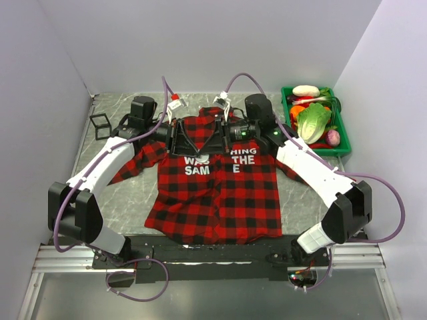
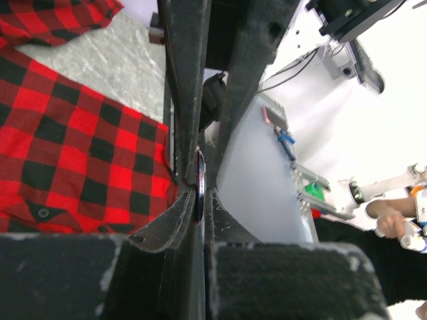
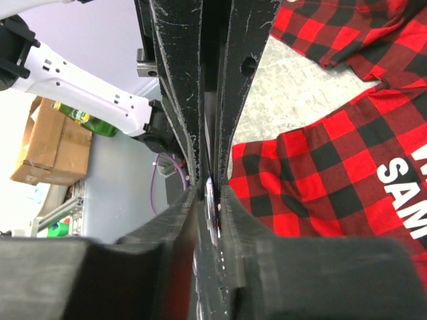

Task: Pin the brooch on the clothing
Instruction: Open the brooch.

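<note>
The red-and-black plaid shirt (image 1: 213,193) lies flat on the table, with white letters across the chest. Both grippers meet tip to tip just above its collar and chest. My left gripper (image 1: 199,139) is shut on a thin round disc seen edge-on, the brooch (image 2: 199,181), with plaid cloth (image 2: 73,140) below it. My right gripper (image 1: 220,137) is shut on a thin greyish disc edge too, the brooch (image 3: 212,200), beside the shirt's "SAM" lettering (image 3: 400,200). In the top view the brooch is visible just below the meeting fingertips.
A small black wire-frame cube (image 1: 101,125) stands at the back left of the table. A green tray (image 1: 341,127) of toy vegetables sits at the back right. Cables loop over both arms. White walls enclose the table.
</note>
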You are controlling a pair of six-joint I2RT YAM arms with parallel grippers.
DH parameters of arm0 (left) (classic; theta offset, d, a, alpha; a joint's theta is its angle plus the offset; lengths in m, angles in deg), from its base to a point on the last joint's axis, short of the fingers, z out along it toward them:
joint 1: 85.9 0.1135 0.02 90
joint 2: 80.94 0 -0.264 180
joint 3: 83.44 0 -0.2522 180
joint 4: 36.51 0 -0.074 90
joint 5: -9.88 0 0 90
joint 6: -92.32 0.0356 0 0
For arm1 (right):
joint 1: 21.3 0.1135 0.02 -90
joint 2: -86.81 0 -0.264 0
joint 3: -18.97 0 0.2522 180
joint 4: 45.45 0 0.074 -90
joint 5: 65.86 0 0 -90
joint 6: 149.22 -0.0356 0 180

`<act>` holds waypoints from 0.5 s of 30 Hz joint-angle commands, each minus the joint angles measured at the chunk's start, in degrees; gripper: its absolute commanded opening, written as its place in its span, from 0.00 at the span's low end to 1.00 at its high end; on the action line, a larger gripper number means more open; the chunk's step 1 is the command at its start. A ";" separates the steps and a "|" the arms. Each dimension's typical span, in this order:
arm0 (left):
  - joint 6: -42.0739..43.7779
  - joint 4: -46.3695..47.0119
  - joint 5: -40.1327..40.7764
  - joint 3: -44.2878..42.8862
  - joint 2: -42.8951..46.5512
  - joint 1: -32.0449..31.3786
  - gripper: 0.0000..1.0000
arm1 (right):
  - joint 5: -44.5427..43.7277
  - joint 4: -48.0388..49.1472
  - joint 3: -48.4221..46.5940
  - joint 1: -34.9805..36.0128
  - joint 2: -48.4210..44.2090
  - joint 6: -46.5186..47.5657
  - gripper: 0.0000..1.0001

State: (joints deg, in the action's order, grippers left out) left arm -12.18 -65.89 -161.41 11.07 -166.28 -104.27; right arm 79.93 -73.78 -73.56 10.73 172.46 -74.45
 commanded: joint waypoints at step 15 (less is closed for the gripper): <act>-0.08 3.75 4.04 -0.35 2.98 0.00 0.82 | -6.83 7.52 2.82 -0.13 -4.26 -1.65 0.00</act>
State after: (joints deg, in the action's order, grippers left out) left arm -12.07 -65.63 -159.56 11.07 -166.23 -104.27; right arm 77.31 -72.14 -72.64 10.71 172.29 -74.66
